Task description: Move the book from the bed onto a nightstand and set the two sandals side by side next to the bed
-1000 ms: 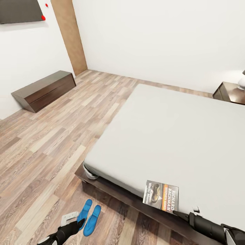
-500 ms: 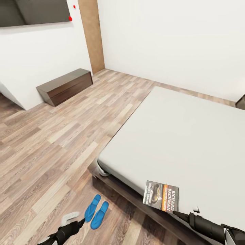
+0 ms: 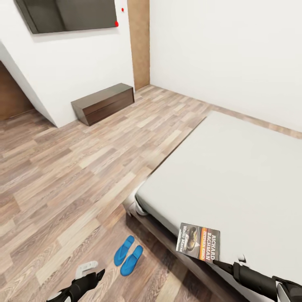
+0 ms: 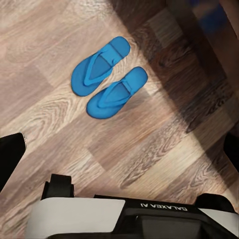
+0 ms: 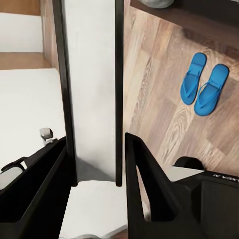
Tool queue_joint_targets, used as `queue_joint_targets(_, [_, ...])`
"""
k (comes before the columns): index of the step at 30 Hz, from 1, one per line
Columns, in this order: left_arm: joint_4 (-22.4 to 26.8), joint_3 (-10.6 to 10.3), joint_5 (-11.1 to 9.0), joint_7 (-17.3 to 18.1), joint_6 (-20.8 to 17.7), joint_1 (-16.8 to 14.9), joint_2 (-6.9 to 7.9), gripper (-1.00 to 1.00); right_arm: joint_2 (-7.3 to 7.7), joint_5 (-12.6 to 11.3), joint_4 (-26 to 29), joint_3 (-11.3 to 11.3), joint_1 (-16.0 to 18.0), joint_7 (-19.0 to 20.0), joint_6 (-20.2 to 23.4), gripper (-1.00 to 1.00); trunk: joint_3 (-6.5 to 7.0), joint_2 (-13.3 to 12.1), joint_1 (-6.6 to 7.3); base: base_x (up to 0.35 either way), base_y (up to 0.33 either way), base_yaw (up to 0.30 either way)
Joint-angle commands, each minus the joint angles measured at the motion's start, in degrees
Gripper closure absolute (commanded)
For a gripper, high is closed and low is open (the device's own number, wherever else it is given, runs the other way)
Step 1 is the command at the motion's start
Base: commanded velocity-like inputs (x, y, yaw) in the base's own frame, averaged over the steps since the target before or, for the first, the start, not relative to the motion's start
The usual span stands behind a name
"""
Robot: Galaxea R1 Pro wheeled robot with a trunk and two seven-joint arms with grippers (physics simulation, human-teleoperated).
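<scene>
The book [image 3: 198, 242] is held upright at 5 o'clock over the bed [image 3: 235, 176] edge, clenched edge-on in the right gripper's [image 5: 94, 164] fingers. The sandals [image 3: 128, 255] already lie paired on the floor. The left gripper [image 3: 97, 274] hangs released. Next comes carrying the book to a nightstand.

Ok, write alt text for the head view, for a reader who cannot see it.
The right gripper holds a paperback book by its edge above the grey bed. Two blue sandals lie side by side on the wood floor beside the bed, near the left gripper. A low dark cabinet stands against the far wall.
</scene>
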State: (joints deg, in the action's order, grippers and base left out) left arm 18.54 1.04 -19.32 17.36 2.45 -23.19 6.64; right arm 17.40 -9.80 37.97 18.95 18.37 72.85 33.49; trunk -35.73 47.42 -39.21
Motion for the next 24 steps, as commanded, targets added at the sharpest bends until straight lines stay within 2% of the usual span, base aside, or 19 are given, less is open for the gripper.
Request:
queue_joint_targets(1, [-0.11,0.11,-0.19,0.3,0.1,-0.04,0.0,-1.0,0.01,-0.31,0.01,0.06,0.0,0.1,0.53,1.0,0.14,-0.38,0.22,0.0,0.0,0.295])
queue_joint_targets(5, [-0.13,0.11,-0.19,0.3,0.1,-0.05,-0.02,-1.0,0.01,-0.31,0.0,0.05,0.0,0.1,0.53,1.0,0.86,-1.98,1.1,0.0,0.0,0.295])
queue_joint_targets(12, [-0.53,0.11,-0.18,-0.11,0.16,-0.03,-0.04,-1.0,0.01,-0.34,0.0,0.03,0.0,-0.11,0.53,1.0,0.86,-1.98,1.1,0.0,0.0,0.295])
queue_joint_targets(17, [-2.69,0.03,0.23,-1.0,0.46,-0.04,-0.4,-1.0,0.01,-0.01,-0.85,0.03,0.0,-0.32,0.51,1.0,0.86,-1.98,1.1,0.0,0.0,0.295])
queue_joint_targets(19, [-2.92,0.01,0.36,-2.38,0.5,-0.04,-0.97,-1.0,0.01,1.32,-2.11,0.03,0.0,-0.37,0.43,1.0,0.86,-1.98,1.1,0.0,0.0,0.295])
queue_joint_targets(21, [-3.06,-0.23,1.13,-5.8,0.48,-0.03,-1.62,-1.0,0.01,4.73,-4.03,0.03,0.0,-0.41,-0.32,1.0,0.86,-1.98,1.1,0.0,0.0,0.295])
queue_joint_targets(22, [-3.12,-0.86,3.54,-10.88,0.37,-0.05,-2.1,-1.0,0.01,9.18,-5.88,0.09,0.0,-0.42,-2.46,1.0,0.86,-1.98,1.1,0.0,0.0,0.295])
queue_joint_targets(24, [-3.18,-1.15,5.13,-12.85,0.33,-0.06,-2.38,-1.0,-0.03,10.64,-6.44,0.1,0.0,-0.43,-3.72,1.0,0.86,-1.98,1.1,0.0,0.0,0.296])
